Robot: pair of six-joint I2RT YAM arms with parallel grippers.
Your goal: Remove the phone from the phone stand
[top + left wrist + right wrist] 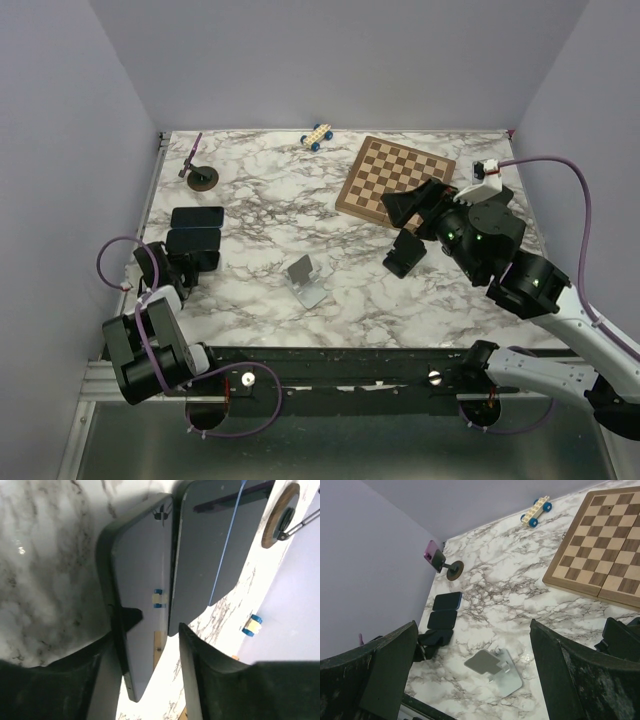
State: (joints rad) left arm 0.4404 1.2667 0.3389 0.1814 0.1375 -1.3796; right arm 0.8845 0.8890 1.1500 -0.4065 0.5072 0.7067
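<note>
Near the left edge of the table (250, 190), the left tool (152, 625) straddles the phone (140, 565), lying flat just beside a second phone (210, 545), clamping undeterminable; phone stand (308, 282) stands well apart at centre; right tool (400, 232) hangs spread wide near the right edge.

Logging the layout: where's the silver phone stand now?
Top view: silver phone stand sits mid-table toward the near edge, right of the dark phones, nearer than the chessboard.

Robot lab test cell; plain lilac walls (350, 60), marble-patterned table (260, 200), aluminium mounting rail (93, 380)
</note>
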